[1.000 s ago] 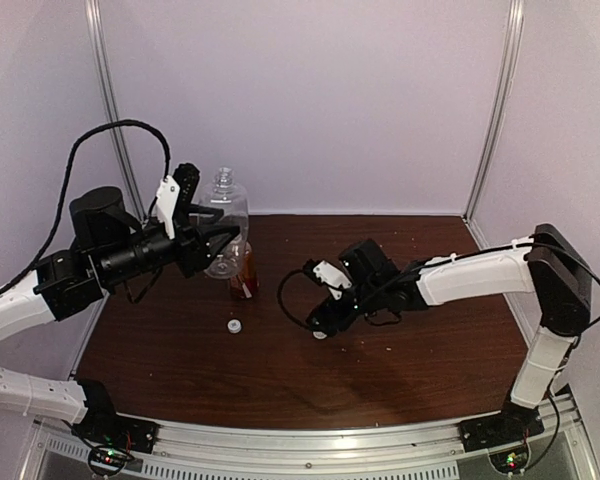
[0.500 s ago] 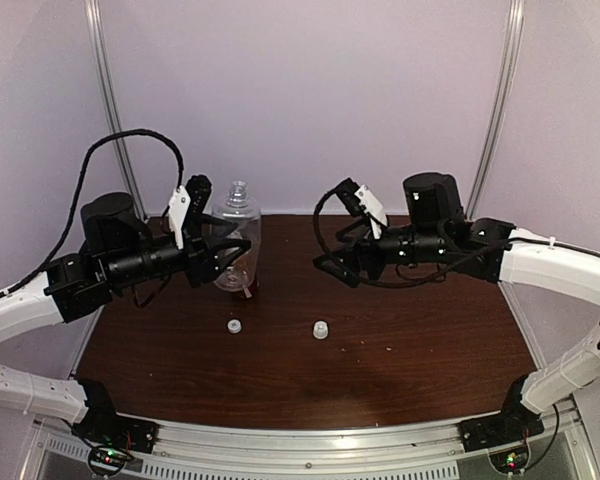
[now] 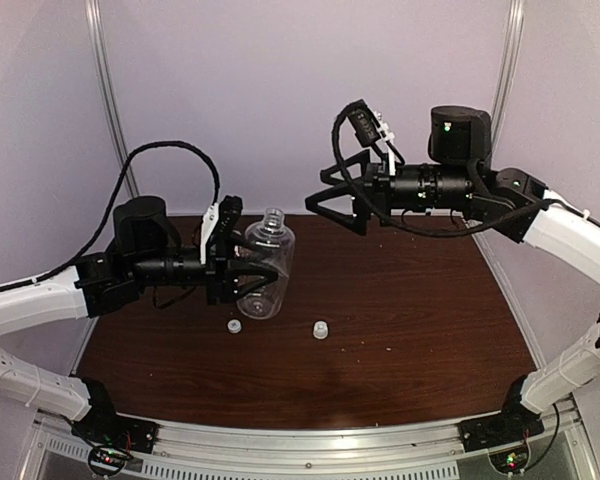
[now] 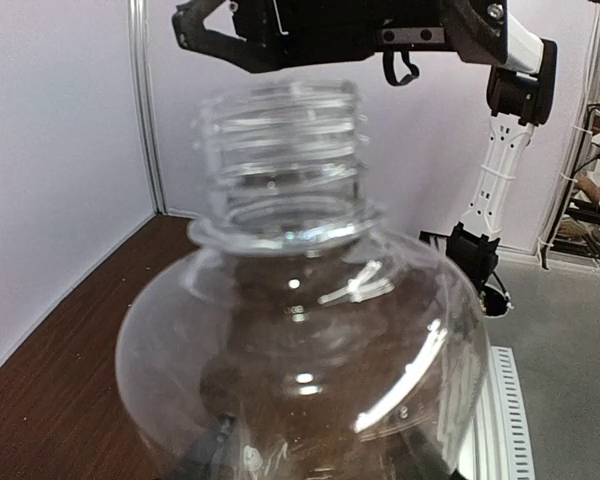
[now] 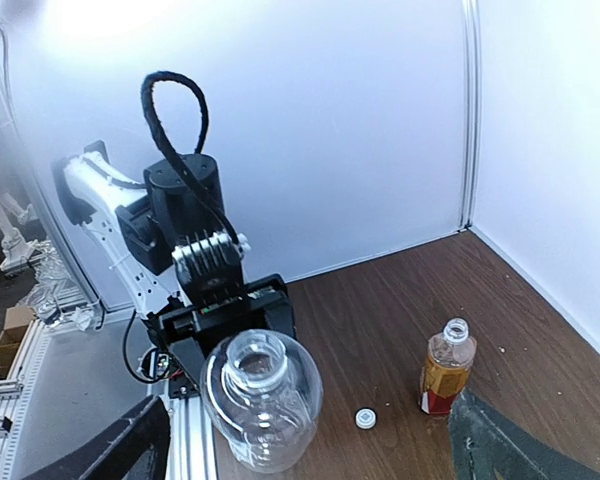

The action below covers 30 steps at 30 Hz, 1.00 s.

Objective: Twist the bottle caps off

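My left gripper (image 3: 250, 279) is shut on the clear bottle (image 3: 273, 248) and holds it above the table; its neck is open, with bare threads (image 4: 283, 120). The bottle fills the left wrist view, and dark fingers (image 4: 212, 452) show through its base. Two whitish caps lie on the table, one (image 3: 234, 326) below the bottle and one (image 3: 321, 330) to its right. My right gripper (image 3: 317, 192) is open and empty, raised high at the back. The right wrist view shows the clear bottle (image 5: 265, 405), one cap (image 5: 366, 417) and the amber bottle (image 5: 447, 367), upright and capless.
The brown table (image 3: 410, 330) has white walls on three sides and metal corner posts (image 3: 108, 100). An aluminium rail (image 3: 310, 440) runs along the near edge. In the top view the amber bottle is out of sight.
My right gripper left a cap on the table, then rose up and back. My left gripper carried the clear bottle right and forward.
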Tool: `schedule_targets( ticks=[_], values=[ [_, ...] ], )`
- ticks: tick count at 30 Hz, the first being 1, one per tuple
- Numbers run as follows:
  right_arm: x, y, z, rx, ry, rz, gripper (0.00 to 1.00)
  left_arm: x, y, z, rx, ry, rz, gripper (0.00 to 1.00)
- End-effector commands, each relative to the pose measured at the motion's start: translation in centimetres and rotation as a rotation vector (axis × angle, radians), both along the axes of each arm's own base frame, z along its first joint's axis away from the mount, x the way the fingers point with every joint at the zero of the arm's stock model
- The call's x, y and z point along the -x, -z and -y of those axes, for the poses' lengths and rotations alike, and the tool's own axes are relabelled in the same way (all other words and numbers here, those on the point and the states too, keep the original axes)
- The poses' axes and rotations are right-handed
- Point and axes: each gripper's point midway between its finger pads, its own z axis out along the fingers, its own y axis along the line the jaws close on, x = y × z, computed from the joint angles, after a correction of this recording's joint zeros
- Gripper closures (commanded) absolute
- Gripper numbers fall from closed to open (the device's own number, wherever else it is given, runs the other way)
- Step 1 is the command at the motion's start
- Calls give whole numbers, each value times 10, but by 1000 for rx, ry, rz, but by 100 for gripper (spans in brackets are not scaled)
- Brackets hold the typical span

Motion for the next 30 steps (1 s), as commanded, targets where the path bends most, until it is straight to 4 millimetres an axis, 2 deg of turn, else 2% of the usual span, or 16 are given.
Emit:
schedule_targets(
  ticks=[1,7,13,24,30],
  values=[
    [11,0,-13,23,-65,-51,4,12,-30,10,90,100,38,68],
    [14,4,-24,53,-89,-60,12,11,-26,20,78,124,19,68],
    [17,19,-34,105,-109,-78,22,9,-21,25,70,129,6,68],
    [19,37,-43,164,-136,-94,42,6,-14,30,54,133,-10,68],
    [18,45,-45,187,-138,-101,50,7,-12,31,49,132,-11,68]
  ],
)
